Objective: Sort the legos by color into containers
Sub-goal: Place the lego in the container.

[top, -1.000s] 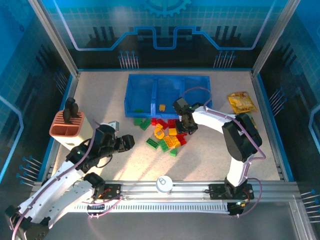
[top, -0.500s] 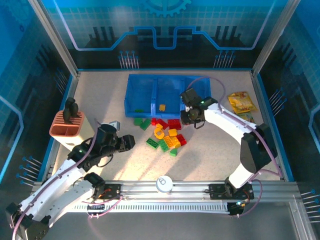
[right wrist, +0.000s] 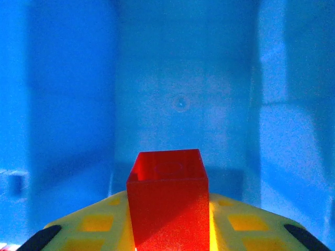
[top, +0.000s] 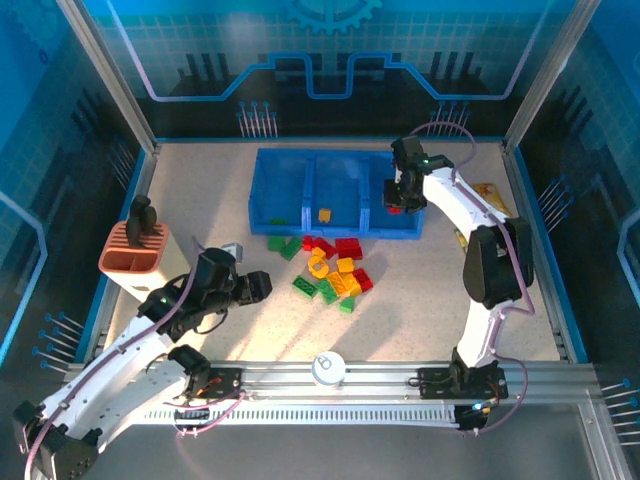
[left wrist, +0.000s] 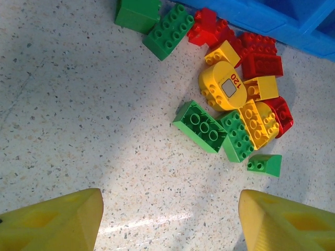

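A loose pile of red, green and yellow legos (top: 333, 268) lies on the table just in front of the blue tray of containers (top: 300, 229). The left compartment holds a green brick (top: 277, 221) and the middle one a yellow brick (top: 324, 213). My right gripper (top: 397, 203) hangs over the right compartment, shut on a red brick (right wrist: 167, 196), with the compartment's blue floor (right wrist: 180, 104) below it. My left gripper (top: 256, 285) stands open left of the pile. Its yellow fingers (left wrist: 52, 219) frame bare table, with the pile (left wrist: 235, 104) ahead of them.
A salmon ridged holder (top: 135, 252) with black handles stands at the left edge. A yellow snack packet (top: 485, 203) lies right of the tray. A white round knob (top: 327, 367) sits on the near rail.
My right gripper has lifted a red brick off the pile and carried it back and right to above the tray's right compartment. The left arm has not moved.
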`<state>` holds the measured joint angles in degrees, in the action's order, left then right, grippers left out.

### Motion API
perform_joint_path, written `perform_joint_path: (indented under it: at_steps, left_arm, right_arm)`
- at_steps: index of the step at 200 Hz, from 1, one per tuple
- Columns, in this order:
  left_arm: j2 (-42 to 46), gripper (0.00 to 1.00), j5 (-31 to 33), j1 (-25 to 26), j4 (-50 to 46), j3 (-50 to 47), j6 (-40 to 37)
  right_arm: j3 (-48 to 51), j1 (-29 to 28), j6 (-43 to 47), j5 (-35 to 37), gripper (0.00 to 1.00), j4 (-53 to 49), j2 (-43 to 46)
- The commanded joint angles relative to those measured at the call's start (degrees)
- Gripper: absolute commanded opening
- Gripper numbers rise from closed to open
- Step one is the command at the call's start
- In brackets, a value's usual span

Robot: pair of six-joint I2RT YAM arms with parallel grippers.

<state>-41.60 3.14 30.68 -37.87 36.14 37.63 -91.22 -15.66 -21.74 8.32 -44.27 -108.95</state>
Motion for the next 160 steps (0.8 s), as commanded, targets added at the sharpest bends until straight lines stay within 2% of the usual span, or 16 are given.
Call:
perform_joint_path:
  at_steps: [1, 18, 36, 54, 101, 160]
  left_arm:
    - [-1.2, 0.70, -1.6, 0.7, -1.2, 1.3, 1.5]
    - [-2.2, 0.70, -2.0, 0.8, -0.6, 1.4, 2.1]
    - [-3.2, 0.70, -2.9, 0.9, 0.8, 1.3, 2.5]
    - [-4.8, 0.70, -3.3, 0.9, 1.7, 1.8, 2.6]
    - [-9.6, 0.67, -4.0, 1.1, 3.4, 3.0, 1.8]
    - [-23.0, 0.68, -6.0, 2.0, 7.7, 6.5, -0.1]
  right_arm:
    - [-2.7, 0.9, 0.4, -0.7, 0.36, -2.7, -1.4]
    - [-3.0, 0.8, 0.1, -0.5, 0.40, -2.5, -1.4]
    - [-3.2, 0.9, 0.1, -0.8, 0.54, -2.6, -1.3]
    - [-2.8, 0.9, 0.1, -0.9, 0.58, -2.8, 0.1]
    - [1.5, 0.1, 0.0, -2.3, 0.59, -1.2, 11.7]
    - [13.5, -4.0, 0.8, -7.1, 0.64, 2.1, 25.1]
